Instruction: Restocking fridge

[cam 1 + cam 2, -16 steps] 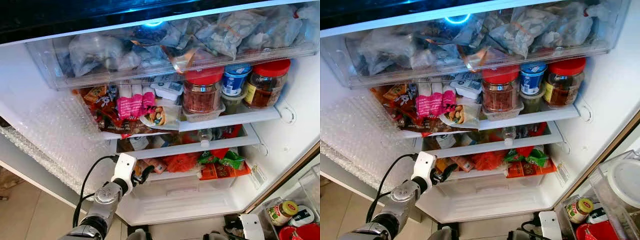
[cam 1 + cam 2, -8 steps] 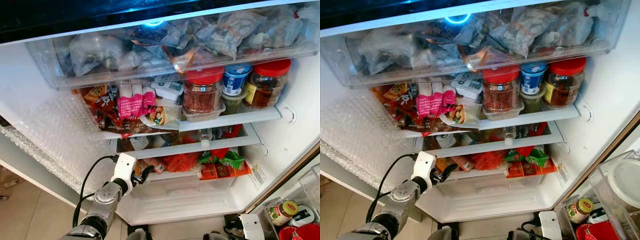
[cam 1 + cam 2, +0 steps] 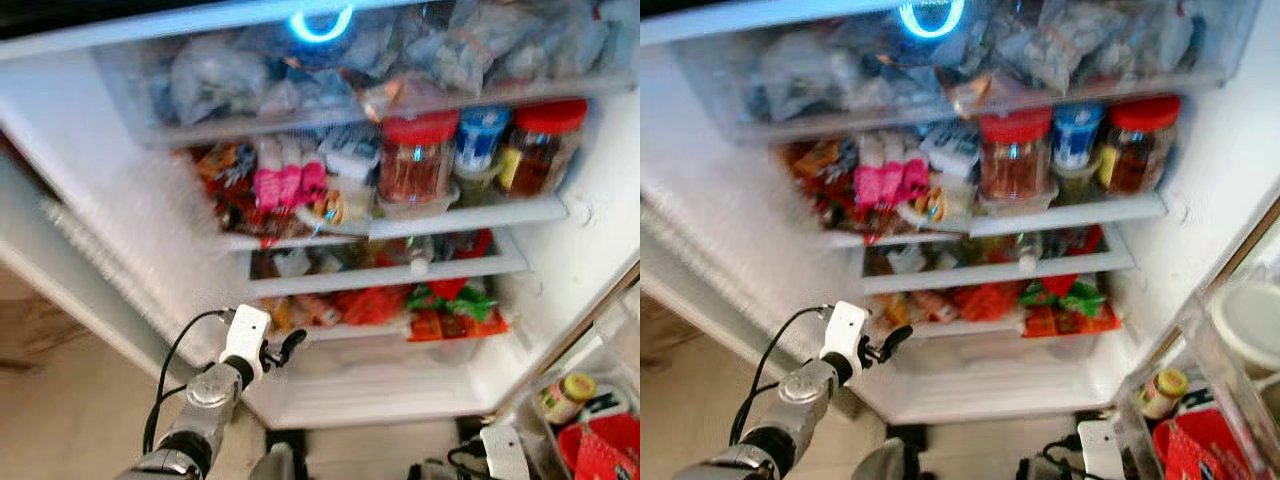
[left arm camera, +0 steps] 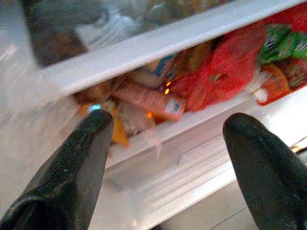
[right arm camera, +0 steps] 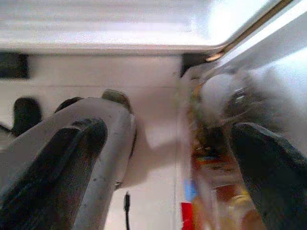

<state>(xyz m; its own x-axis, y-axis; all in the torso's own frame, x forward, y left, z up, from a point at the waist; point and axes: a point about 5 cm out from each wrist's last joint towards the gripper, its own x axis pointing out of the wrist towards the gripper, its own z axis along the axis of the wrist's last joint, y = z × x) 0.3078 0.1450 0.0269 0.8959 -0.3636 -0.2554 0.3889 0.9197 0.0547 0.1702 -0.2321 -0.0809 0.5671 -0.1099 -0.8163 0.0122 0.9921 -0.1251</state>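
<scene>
The fridge is standing open before the robot, its shelves packed full. The left hand is reaching in from the near left, hovering just in front of the lowest shelf, near its left end. Its two black fingers are spreading wide apart and gripping nothing; in the left wrist view they are framing a pink pack and a red net bag lying on that shelf, without touching either.

The net bag is sitting mid-shelf, with green and orange packets just to its right. Below the shelf, a clear drawer is resting closed.

On the top shelf, two red-lidded jars are standing upright with a blue-lidded tub between them. To their left, pink packets and other snack bags are crowding together. The top drawer is holding grey plastic bags. A blue ring light is reflecting off its front.

The right hand is hanging low at the near right with its fingers also wide apart and empty, close to a door bin at the right holding a yellow-lidded jar and a red bag.

The head views are somewhat blurred.
</scene>
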